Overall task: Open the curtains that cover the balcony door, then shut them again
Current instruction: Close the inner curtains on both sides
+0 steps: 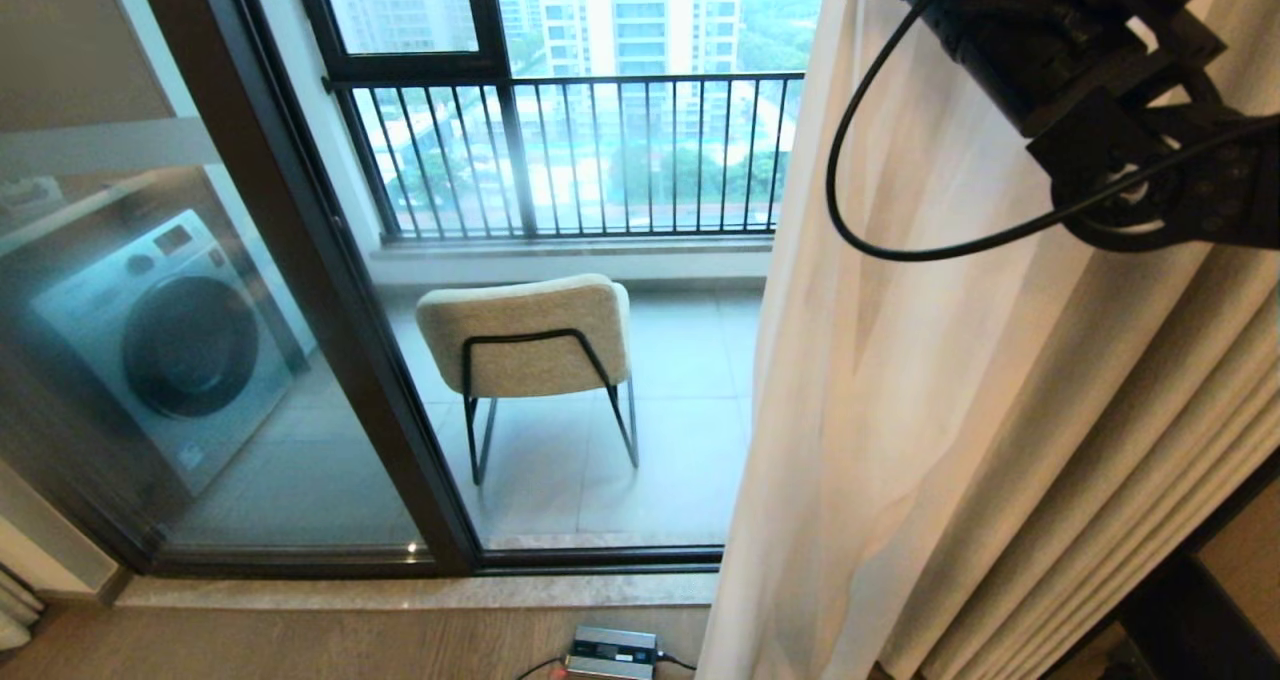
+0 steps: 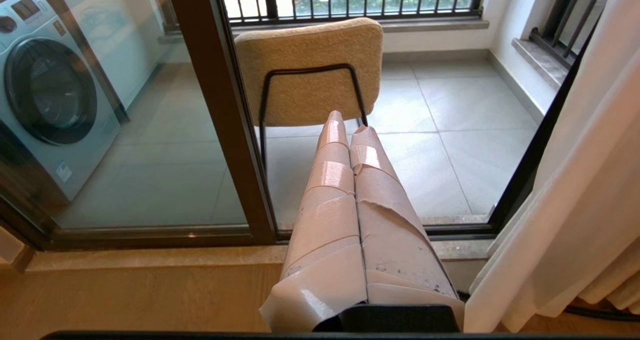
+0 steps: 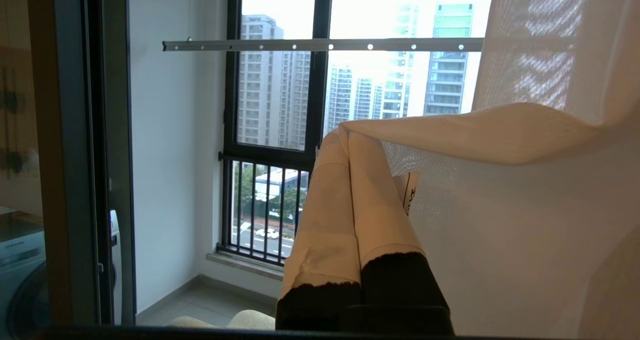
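Observation:
The curtains hang at the right: a sheer white panel (image 1: 900,380) in front and thick cream-beige drapes (image 1: 1150,440) behind it, drawn aside from the left and middle of the balcony door (image 1: 330,290). My right arm (image 1: 1100,80) reaches up high in front of the curtains. My right gripper (image 3: 344,132) is shut, and the sheer panel's hemmed edge (image 3: 475,135) lies across its tips and drapes over the finger on the curtain side. I cannot tell whether cloth is pinched between the tips. My left gripper (image 2: 347,122) is shut and empty, held low and pointing at the door.
On the tiled balcony beyond the glass stand a beige chair (image 1: 525,345) and a washing machine (image 1: 170,340). A black railing (image 1: 570,155) lines the outer window. A small grey box with cables (image 1: 612,652) lies on the wooden floor by the stone sill (image 1: 400,590).

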{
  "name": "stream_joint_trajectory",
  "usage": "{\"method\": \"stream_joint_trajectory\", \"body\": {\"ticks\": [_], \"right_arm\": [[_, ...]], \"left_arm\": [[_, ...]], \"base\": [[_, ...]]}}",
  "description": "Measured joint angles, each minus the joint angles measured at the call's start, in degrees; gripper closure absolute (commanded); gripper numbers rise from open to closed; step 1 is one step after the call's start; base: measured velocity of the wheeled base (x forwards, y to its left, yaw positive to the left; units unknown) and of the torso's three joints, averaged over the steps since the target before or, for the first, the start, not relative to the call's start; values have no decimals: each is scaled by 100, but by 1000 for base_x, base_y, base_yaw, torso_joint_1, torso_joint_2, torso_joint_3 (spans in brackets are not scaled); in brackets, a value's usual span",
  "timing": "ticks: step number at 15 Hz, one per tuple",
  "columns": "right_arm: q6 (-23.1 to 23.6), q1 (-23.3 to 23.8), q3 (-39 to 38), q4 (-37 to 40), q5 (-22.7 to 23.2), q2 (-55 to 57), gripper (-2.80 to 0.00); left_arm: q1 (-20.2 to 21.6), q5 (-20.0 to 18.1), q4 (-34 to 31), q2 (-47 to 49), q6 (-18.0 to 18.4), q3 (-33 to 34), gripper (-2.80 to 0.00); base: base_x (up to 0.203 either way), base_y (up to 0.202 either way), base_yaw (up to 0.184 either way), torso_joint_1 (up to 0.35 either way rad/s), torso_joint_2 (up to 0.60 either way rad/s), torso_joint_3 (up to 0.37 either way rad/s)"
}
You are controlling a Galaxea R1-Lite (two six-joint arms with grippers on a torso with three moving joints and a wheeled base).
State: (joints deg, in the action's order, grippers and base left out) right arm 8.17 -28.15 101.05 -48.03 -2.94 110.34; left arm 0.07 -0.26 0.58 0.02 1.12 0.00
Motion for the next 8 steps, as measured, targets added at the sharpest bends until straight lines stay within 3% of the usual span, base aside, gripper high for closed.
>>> {"method": "stream_joint_trajectory", "body": {"ticks": [8], "right_arm": [[-14, 130, 8, 10, -1, -33, 0]], "left_arm": [[0, -3, 2, 0, 0, 0, 0]], "base": [[0, 0, 0, 0, 0, 0]]}}
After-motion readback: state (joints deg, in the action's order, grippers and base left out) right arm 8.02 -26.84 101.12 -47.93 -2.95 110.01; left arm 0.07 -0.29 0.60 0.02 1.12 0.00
